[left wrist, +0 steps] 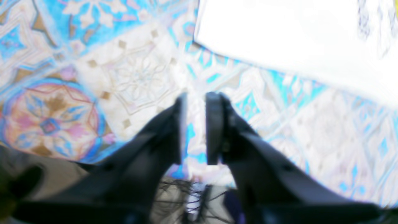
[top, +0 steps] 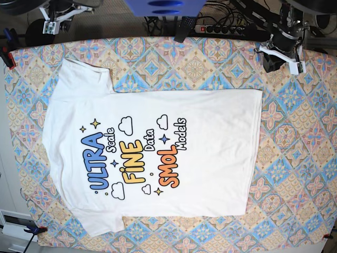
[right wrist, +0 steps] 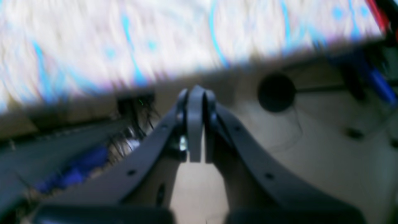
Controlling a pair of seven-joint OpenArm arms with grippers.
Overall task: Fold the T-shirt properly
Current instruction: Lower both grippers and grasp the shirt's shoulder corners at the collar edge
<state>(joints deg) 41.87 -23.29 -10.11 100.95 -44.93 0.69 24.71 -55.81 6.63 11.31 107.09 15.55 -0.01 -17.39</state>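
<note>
The T-shirt lies spread flat, print side up, across the patterned tablecloth, with no fold made, so the task stands at its very start. The left gripper hovers above bare cloth just off a corner of the shirt, jaws slightly apart and empty, while the right gripper has its jaws pressed together, holds nothing, and sits out past the table's edge. Next, I judge, each claw must open, reach a shirt edge and pinch a single layer cleanly.
</note>
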